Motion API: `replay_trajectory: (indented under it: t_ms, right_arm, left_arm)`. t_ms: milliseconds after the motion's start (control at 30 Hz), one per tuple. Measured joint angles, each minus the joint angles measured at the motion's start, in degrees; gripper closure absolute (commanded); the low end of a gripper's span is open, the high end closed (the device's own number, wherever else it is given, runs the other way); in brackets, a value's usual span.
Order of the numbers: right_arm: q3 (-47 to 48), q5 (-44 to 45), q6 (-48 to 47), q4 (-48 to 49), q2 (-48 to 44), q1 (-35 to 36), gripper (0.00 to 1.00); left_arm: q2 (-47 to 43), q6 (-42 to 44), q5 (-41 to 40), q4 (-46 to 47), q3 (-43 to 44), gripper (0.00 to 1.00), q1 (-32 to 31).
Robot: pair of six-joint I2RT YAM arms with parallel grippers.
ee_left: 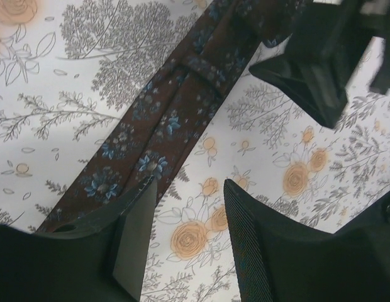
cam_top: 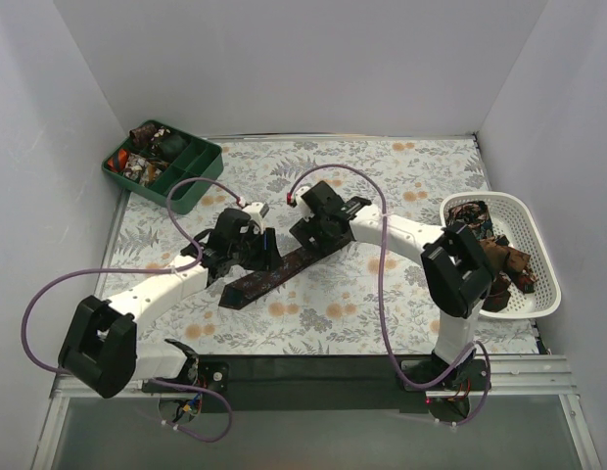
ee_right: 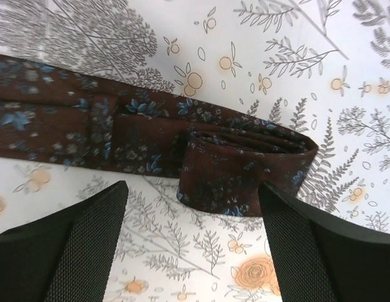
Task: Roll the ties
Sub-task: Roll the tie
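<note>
A dark maroon tie (cam_top: 269,277) with small blue flowers lies slantwise on the floral tablecloth, its wide end at the lower left. Its narrow end is partly rolled into a flat coil (ee_right: 245,160). My right gripper (ee_right: 192,233) is open just in front of that coil, fingers apart on either side, touching nothing. My left gripper (ee_left: 189,220) is open and empty over the cloth just right of the tie's flat part (ee_left: 151,132). In the top view both grippers hover over the tie: the left gripper (cam_top: 247,245), the right gripper (cam_top: 318,227). More ties (cam_top: 499,257) lie heaped in the basket.
A white lattice basket (cam_top: 543,255) stands at the right edge. A dark green divided tray (cam_top: 201,162) with small coils stands at the back left. White walls close in left, right and back. Purple cables loop over both arms.
</note>
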Motion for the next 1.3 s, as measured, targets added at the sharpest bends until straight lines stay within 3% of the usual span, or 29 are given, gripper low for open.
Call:
replay_trajectory:
  t_ms: [167, 333, 500, 633, 767, 1167, 1300]
  right_arm:
    - [3.0, -6.1, 0.5, -2.3, -6.6, -3.6, 0.18]
    - [4.7, -13.5, 1.7, -1.8, -13.2, -12.4, 0.11]
    - [2.2, -25.9, 3.7, -0.3, -12.9, -25.1, 0.11]
    - [-1.8, -33.8, 5.8, 1.7, -10.1, -31.1, 0.14]
    - [-4.5, -41.5, 7.7, 5.5, -6.2, -32.8, 0.18]
    - [-10.2, -56.6, 13.0, 19.2, 2.0, -32.5, 0.21]
    - [-11.1, -58.9, 14.3, 22.9, 4.4, -31.4, 0.27]
  left_arm:
    - [6.0, -1.2, 0.2, 1.2, 6.1, 0.55, -1.5]
    - [14.3, -1.7, 0.7, 3.3, 14.2, 0.55, -3.9]
    - [25.3, -1.7, 1.5, 5.1, 25.5, 0.56, -6.7]
    - [32.1, -1.5, 2.2, 6.8, 31.1, 0.62, -8.3]
    - [36.4, -1.0, 2.9, 7.9, 32.5, 0.74, -9.2]
    - [38.9, -0.2, 2.8, 12.8, 27.0, 0.78, -8.8]
    - [38.5, -0.2, 3.4, 15.7, 25.1, 0.78, -8.3]
